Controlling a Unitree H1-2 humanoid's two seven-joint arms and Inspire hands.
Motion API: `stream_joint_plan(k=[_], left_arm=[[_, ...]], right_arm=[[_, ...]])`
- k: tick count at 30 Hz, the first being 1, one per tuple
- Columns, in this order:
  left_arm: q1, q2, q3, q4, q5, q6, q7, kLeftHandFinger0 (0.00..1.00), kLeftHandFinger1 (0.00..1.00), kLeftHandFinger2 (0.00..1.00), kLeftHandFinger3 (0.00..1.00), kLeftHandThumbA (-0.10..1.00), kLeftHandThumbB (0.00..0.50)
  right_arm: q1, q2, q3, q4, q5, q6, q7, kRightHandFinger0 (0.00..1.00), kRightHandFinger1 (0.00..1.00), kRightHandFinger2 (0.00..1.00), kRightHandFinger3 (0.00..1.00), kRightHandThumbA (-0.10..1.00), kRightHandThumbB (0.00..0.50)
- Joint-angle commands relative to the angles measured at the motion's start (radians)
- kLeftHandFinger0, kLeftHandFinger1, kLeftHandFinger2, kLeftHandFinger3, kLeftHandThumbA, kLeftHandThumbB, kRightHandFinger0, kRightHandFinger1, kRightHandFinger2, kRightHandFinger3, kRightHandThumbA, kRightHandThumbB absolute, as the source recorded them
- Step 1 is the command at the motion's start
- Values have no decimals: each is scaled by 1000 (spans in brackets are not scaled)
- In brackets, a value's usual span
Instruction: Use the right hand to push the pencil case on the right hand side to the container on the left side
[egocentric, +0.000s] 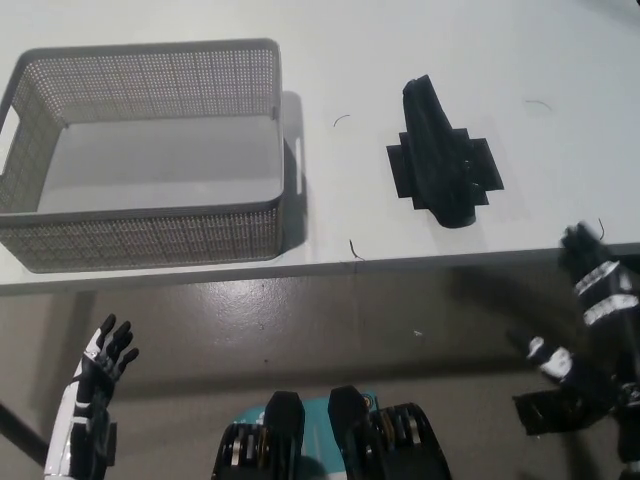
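Head view: the black right hand (590, 262) is hanging at the picture's right, just at the near edge of the white table (420, 50), with its fingertips overlapping that edge; it is gripping nothing, though blur is hiding whether the fingers are spread or curled. The white left hand (105, 358) is resting low at the lower left, below the table over the floor, holding nothing with its fingers apart. The black pencil case (437, 152) is lying on the table's right part, its long axis running roughly away from the robot, sitting on a dark flat rectangular patch. The grey mesh basket (150, 240) is standing on the left part, its near wall close to the table's near edge. Bare tabletop is lying between the basket's right wall and the pencil case, which are well apart.
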Motion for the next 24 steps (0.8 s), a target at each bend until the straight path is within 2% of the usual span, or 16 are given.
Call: stream_joint_plan(k=[1,4,6,8,13,16,20,21,24], left_arm=[[17,8,12,-34,-24,-59,-30,1000,1000,1000,1000,1000,388],[29,3,17,-37,-32,-59,-35,1000,1000,1000,1000,1000,392],[32,2,19,-39,-30,-60,-36,1000,1000,1000,1000,1000,385],[40,0,20,-45,-22,-59,-34,1000,1000,1000,1000,1000,377],[43,-2,24,-47,-19,-59,-39,1000,1000,1000,1000,1000,372],[42,-3,26,-45,-20,-59,-42,1000,1000,1000,1000,1000,373],[44,-6,24,-46,-20,-59,-45,1000,1000,1000,1000,1000,378],[46,-6,24,-46,-22,-59,-46,1000,1000,1000,1000,1000,378],[49,-10,22,-49,-15,-59,-48,1000,1000,1000,1000,1000,376]], right_arm=[[-82,-27,-44,-21,65,4,-7,1000,1000,1000,1000,1000,243],[-159,-56,-71,19,88,25,1,1000,1000,1000,1000,1000,264],[-196,-63,-83,42,102,41,0,1000,1000,1000,1000,1000,255],[-258,-76,-96,82,118,65,3,1000,1000,1000,1000,1000,221],[-399,-103,-111,200,128,100,9,1000,1000,1000,1000,1000,203],[-479,-109,-108,283,122,119,9,1000,1000,1000,1000,1000,206],[-598,-113,-111,464,145,128,28,1000,1000,1000,1000,1000,235],[-628,-112,-112,517,153,127,36,1000,1000,1000,1000,1000,228],[-737,-115,-122,739,165,90,57,1000,1000,1000,1000,1000,263]])
